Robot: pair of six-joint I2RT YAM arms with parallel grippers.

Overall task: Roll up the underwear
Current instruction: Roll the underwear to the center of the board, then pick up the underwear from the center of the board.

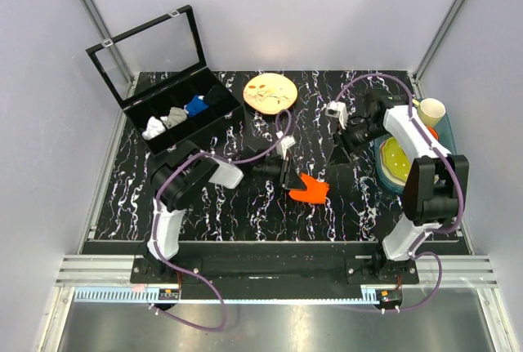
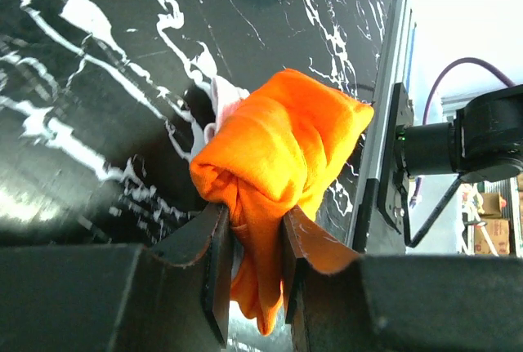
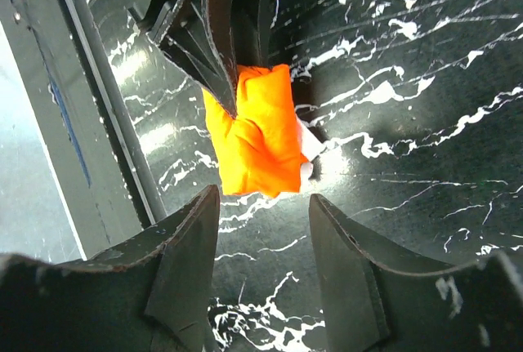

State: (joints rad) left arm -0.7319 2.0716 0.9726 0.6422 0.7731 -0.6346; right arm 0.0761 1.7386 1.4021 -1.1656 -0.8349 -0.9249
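The underwear is a bright orange bundle near the middle of the black marbled table, with a bit of white edging showing at one side. My left gripper is shut on one end of it. In the left wrist view orange cloth is pinched between the two fingers of the left gripper and hangs out behind them. My right gripper is to the right of the bundle and apart from it. In the right wrist view the right gripper is open and empty, with the underwear just beyond its tips and the left fingers on the bundle's far end.
An open black compartment box with small rolled garments stands at the back left. A wooden plate lies at the back centre. A cup and stacked bowls are at the right edge. A metal rail runs along the table's near edge.
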